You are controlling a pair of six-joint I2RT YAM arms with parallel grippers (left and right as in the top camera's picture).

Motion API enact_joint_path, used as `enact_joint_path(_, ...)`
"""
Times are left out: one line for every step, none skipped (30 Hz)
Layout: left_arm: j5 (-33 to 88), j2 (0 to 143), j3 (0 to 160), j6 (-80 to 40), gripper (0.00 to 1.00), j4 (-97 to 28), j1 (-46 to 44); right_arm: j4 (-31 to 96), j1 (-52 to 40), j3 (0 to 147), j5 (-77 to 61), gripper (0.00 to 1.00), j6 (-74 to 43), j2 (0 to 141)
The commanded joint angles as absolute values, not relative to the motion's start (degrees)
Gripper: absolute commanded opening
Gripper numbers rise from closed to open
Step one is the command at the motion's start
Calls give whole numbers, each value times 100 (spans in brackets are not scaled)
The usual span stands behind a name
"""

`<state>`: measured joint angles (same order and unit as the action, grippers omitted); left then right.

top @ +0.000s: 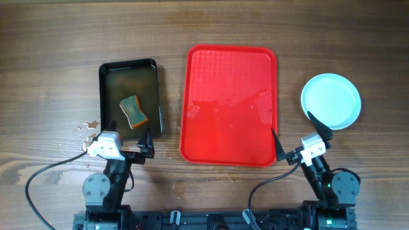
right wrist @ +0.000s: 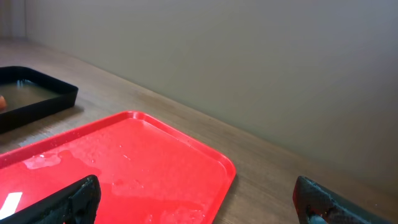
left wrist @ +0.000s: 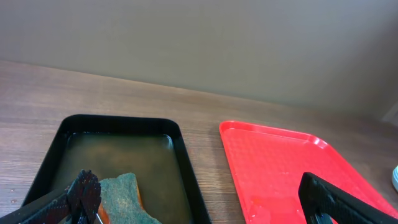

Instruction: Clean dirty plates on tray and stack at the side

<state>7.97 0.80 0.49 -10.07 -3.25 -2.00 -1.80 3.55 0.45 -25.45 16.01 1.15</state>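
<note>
- The red tray (top: 230,102) lies at the middle of the wooden desk (top: 57,45), long side running away from the arms. It carries no plates, and a film of water and scattered drops shine on its near half.
- The plates (top: 331,100) show as one pale-blue round on the desk, right of the tray and apart from it. How many lie stacked there cannot be told from above. The top face looks clean, with no smear on it.
- A black tray (top: 128,96) holding murky water sits left of the red one, with a strip of bare desk between them. A green-and-orange sponge (top: 133,110) lies in the water toward its near end.
- Water drops (top: 86,128) speckle the desk by the black tray's near left corner.
- The left claw (top: 124,144) hangs at the near edge of the black tray with its fingers spread wide and nothing between them. The left wrist view has one finger low over the sponge and the other toward the red tray.
- The right claw (top: 298,135) sits between the red tray's near right corner and the plates, also spread wide and empty-handed. One finger points at the tray corner, and the other reaches to the plates' near rim.
</note>
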Motion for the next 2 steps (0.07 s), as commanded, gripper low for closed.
enact_joint_path(742,56,34,-904,100,-370,-239,-207,338,30,-2547,100,1651,64)
enact_joint_path(742,56,34,-904,100,-370,-239,-207,338,30,-2545,100,1651,64)
